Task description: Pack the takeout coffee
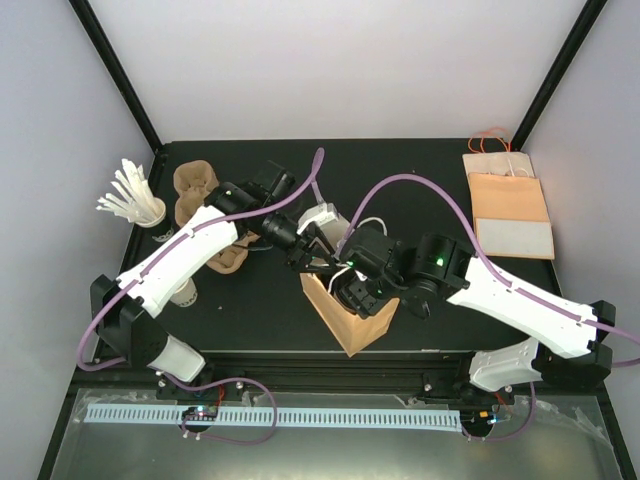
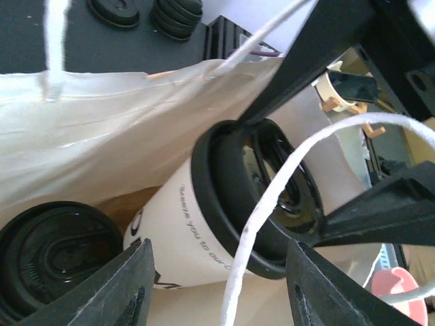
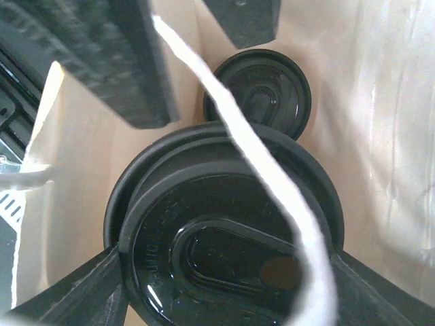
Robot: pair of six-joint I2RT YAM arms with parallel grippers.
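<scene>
The takeout coffee (image 2: pixel 183 231), a white cup with a black lid (image 3: pixel 224 231), hangs tilted inside the open brown paper bag (image 1: pixel 350 320). My right gripper (image 3: pixel 224 272) is shut on its lid from both sides; it sits over the bag's mouth in the top view (image 1: pixel 345 278). A second lidded cup (image 3: pixel 262 88) stands deeper in the bag and also shows in the left wrist view (image 2: pixel 54 251). My left gripper (image 2: pixel 221 285) is open at the bag's mouth (image 1: pixel 305 248), its fingers either side of the cup and apart from it. A white handle string (image 2: pixel 272 204) crosses in front.
A cup of white stirrers (image 1: pixel 140 205) and brown cup carriers (image 1: pixel 200 195) stand at the back left. Flat paper bags (image 1: pixel 510 210) lie at the back right. Spare black lids (image 2: pixel 177 13) lie beyond the bag. A white cup (image 1: pixel 185 292) stands beside the left arm.
</scene>
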